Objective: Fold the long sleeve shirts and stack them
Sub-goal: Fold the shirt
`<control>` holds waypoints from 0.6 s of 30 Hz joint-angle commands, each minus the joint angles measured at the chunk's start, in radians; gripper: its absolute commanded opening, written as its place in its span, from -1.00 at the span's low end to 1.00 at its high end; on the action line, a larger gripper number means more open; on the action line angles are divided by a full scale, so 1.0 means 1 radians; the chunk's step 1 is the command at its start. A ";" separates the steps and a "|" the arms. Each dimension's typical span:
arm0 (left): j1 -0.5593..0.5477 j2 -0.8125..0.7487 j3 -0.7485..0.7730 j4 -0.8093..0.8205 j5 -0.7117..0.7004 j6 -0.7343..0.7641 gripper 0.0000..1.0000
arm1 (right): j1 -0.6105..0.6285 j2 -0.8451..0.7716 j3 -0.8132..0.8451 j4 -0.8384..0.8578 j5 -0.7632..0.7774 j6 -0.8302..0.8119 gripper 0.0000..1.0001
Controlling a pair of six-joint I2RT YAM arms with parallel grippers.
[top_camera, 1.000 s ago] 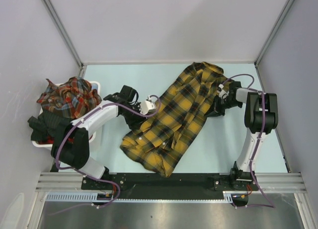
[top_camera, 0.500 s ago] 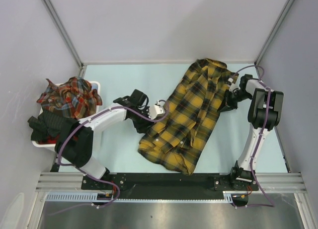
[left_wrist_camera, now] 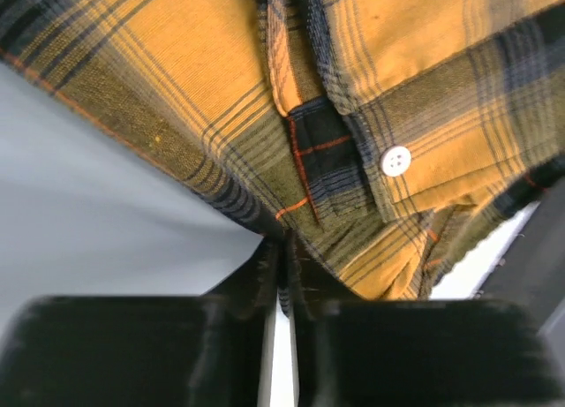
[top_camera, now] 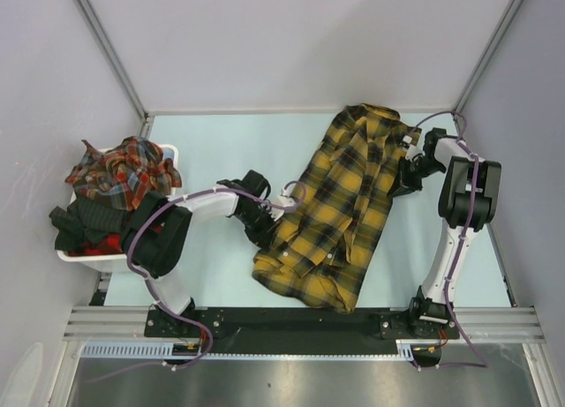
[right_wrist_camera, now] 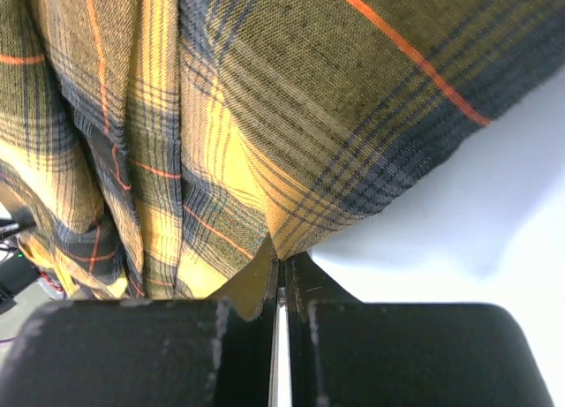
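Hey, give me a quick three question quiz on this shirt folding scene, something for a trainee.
1. Pick one: what does the right pincer grip? A) the yellow plaid shirt B) a red shirt C) nothing
2. True or false: the left pincer stands wide open.
3. Fill in: the red plaid shirts sit piled in a white ____.

Key: 1 A. 2 False, it is shut on the yellow plaid shirt's edge. 3 basket.
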 commanded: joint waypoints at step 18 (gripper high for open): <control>-0.127 -0.183 -0.052 -0.072 0.120 0.011 -0.06 | 0.127 0.081 0.208 0.016 0.067 -0.139 -0.05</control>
